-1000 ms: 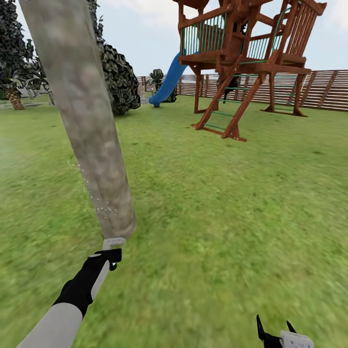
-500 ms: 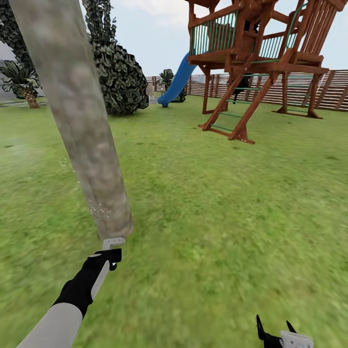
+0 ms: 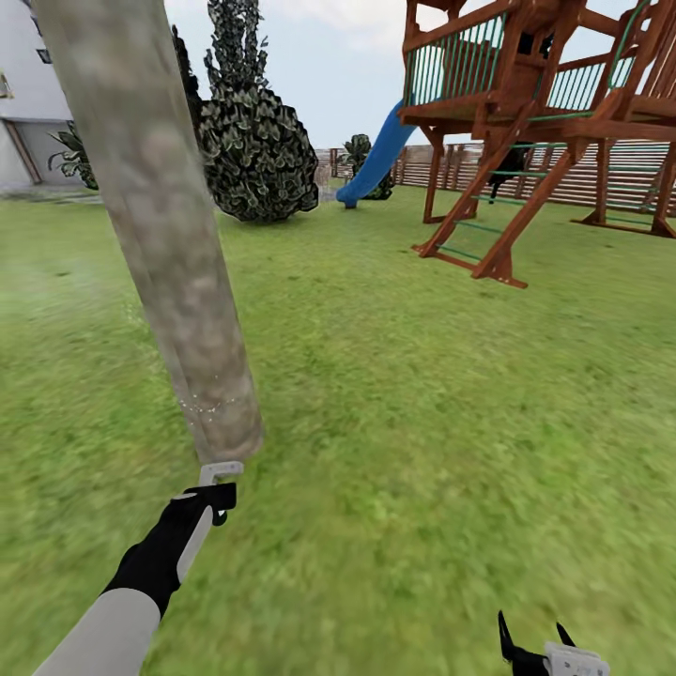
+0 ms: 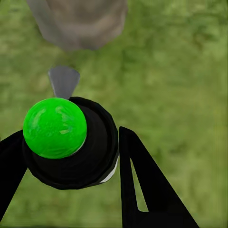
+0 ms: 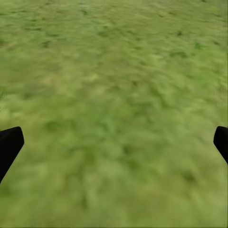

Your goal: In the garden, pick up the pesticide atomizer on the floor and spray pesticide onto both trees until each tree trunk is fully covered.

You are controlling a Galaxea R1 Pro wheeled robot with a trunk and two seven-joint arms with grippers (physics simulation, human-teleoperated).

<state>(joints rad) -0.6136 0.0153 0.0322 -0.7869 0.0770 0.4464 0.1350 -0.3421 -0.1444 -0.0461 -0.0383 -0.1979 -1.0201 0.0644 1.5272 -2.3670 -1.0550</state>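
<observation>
Where the lawn (image 3: pixel 422 422) spreads wide, a wooden play tower (image 3: pixel 545 113) stands far off; nearer, the tree trunk (image 3: pixel 160 225) leans, pale specks (image 3: pixel 202 406) low on its bark; just below it the left gripper (image 3: pixel 208 493) is clamped on the atomizer (image 4: pixel 64 140), nozzle toward the trunk; the right gripper (image 3: pixel 535 643) hangs spread over grass.

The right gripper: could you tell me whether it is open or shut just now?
Open. In the right wrist view the right gripper has its two dark fingertips at opposite edges, with only grass between them and nothing held.
</observation>
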